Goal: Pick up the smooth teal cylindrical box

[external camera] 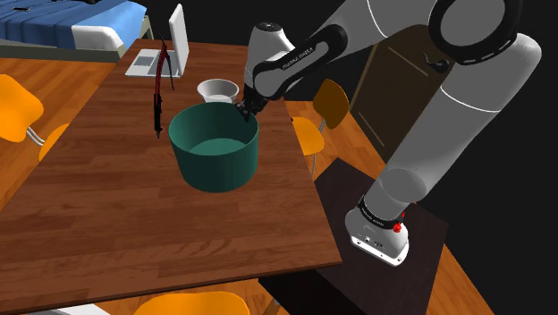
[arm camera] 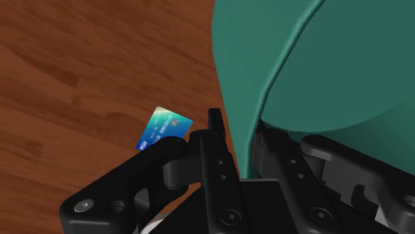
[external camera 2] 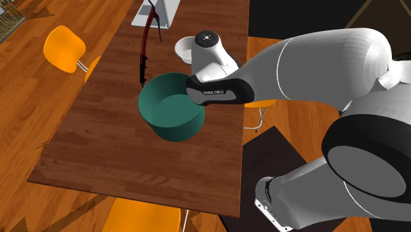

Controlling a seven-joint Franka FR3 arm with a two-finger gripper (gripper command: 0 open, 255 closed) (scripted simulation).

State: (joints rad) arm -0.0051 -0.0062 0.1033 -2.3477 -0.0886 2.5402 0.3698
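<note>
**Rim grasp on the tub, closing and lift pending**

*Shoulder view.* The teal tub (external camera: pixel 215 152) is round, smooth-walled and open at the top. It stands upright on the table (external camera: pixel 107 215). The tool (external camera: pixel 243 110) meets the tub's rim on the side towards the arm (external camera: pixel 429 134). A white bowl (external camera: pixel 217 89) sits just behind the tub. A laptop (external camera: pixel 170 49) lies well beyond it, and a thin dark-red object (external camera: pixel 161 89) lies between the laptop and the tub.

*Second exterior view.* The arm's last link overhangs the rim of the tub (external camera 2: pixel 168 112) on the side nearest the stand. The tub's base looks flat on the table, so it is judged not yet raised.

*Wrist view.* The tub's wall runs between the tool's two fingers (arm camera: pixel 214 126), one outside the wall and the other inside. The outer one stands clear of the wall, so the tool is read as astride the tub's rim, not yet clamped on it. A blue-green card (arm camera: pixel 163 128) lies flat on the table just outside the tub, beside the outer finger.

*Step and next move.* The fingers have still to close on the rim, and then the lift remains. That lift calls for a straight upward pull with the clamp held firm. A hold on one side of the rim may let the tub tip away from the tool, and the bowl stands close by.
</note>
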